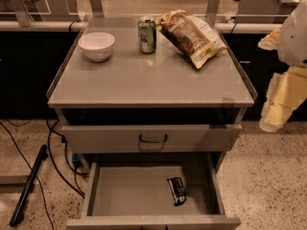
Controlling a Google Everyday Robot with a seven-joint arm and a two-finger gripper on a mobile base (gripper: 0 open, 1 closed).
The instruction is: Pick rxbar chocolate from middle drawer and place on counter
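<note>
The rxbar chocolate (177,190) is a small black bar with white print. It lies flat on the floor of the open middle drawer (129,190), right of centre and near the front. The counter (148,75) is the flat grey cabinet top above it. My gripper (274,115) hangs at the right edge of the view, beside the cabinet's right side, well above the height of the counter. It is well above and to the right of the bar and holds nothing that I can see.
On the counter stand a white bowl (96,46), a green soda can (147,35) and a tan-and-brown chip bag (191,35). The upper drawer (153,138) with a dark handle is slightly out. Black cables (55,157) and a dark bar (29,186) lie on the floor at left.
</note>
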